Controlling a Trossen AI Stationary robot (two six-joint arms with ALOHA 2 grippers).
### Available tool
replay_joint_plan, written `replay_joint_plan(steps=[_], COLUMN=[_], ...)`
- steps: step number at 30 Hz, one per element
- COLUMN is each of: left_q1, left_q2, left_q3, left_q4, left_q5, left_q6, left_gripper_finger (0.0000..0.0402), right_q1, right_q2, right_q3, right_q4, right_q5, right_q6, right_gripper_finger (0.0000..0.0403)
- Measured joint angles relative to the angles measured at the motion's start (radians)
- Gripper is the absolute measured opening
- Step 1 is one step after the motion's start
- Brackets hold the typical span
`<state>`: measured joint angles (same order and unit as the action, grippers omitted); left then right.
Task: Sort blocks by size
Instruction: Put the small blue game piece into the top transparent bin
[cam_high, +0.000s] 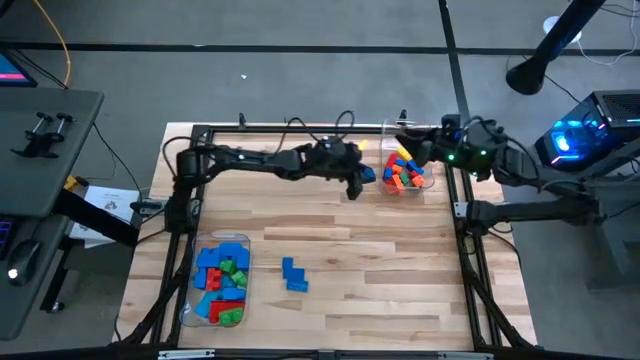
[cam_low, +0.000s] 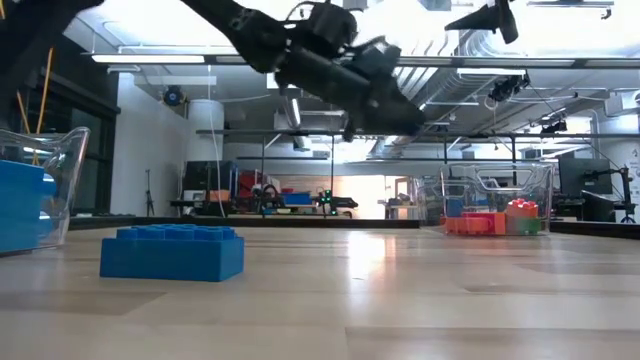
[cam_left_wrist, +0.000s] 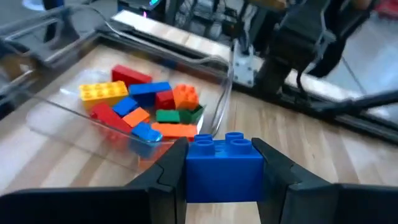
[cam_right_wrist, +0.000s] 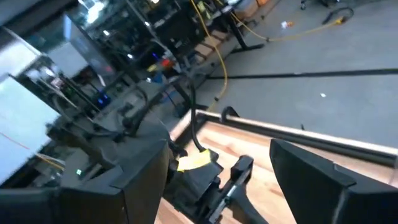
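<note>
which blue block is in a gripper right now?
The small blue block clamped in the left gripper, raised beside the far tub. The blue blocks on the table lie loose.

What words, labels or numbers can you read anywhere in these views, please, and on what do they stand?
None can be read.
Blue block in the left gripper: studs only, no legible mark.
Blocks in the far tub: no readable print.
Papers left of the table: too small to read.
Yellow tag in the right wrist view: blurred.
Screen at the left edge: unreadable.
</note>
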<state>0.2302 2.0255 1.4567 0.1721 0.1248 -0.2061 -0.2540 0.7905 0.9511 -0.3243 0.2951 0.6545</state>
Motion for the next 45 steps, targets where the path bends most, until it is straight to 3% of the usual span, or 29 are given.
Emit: replay_joint_plan(steps=[7,14,24,28,32,36,39,42,45], left_q1=[-0.001,0.001,-0.004,0.004,0.035,0.048,-0.005,-0.115,-0.253], left_q2=[0.163,0.326,0.382,0.316,0.197,0.067,-0.121,-0.329,-0.455], left_q3=[0.271,0.496,0.563,0.561,0.559,0.431,0.203,-0.070,-0.266], left_q4=[-0.076,-0.073,-0.153,-0.381,-0.766,-1.014,-0.921,-0.756,-0.788], left_q5=[-0.003,-0.102,-0.186,-0.192,-0.086,-0.023,-0.034,-0.157,-0.283], left_q6=[0.164,0.159,0.172,0.166,0.200,0.136,0.021,-0.191,-0.508], left_gripper_finger=[0.0102,0.0105,0.0276,0.0301,0.0302,0.0301,0.0301,0.0301,0.0301], right_q1=[0.036,0.035,0.035,0.035,0.035,0.035,0.035,0.035,0.035], right_q2=[0.063,0.093,0.092,0.089,0.078,0.078,0.078,0.080,0.079], right_q3=[-0.006,-0.006,-0.006,-0.006,-0.006,-0.006,-0.006,-0.006,-0.006], right_q4=[-0.007,0.007,0.086,0.126,0.150,0.137,0.091,0.008,-0.079], right_q5=[0.090,0.095,0.097,0.096,0.094,0.093,0.092,0.090,0.090], right_q6=[0.025,0.025,-0.005,-0.038,-0.084,-0.104,-0.086,-0.052,-0.013], right_gripper_finger=[0.0277,0.0277,0.0277,0.0277,0.0277,0.0277,0.0277,0.0277,0.0277])
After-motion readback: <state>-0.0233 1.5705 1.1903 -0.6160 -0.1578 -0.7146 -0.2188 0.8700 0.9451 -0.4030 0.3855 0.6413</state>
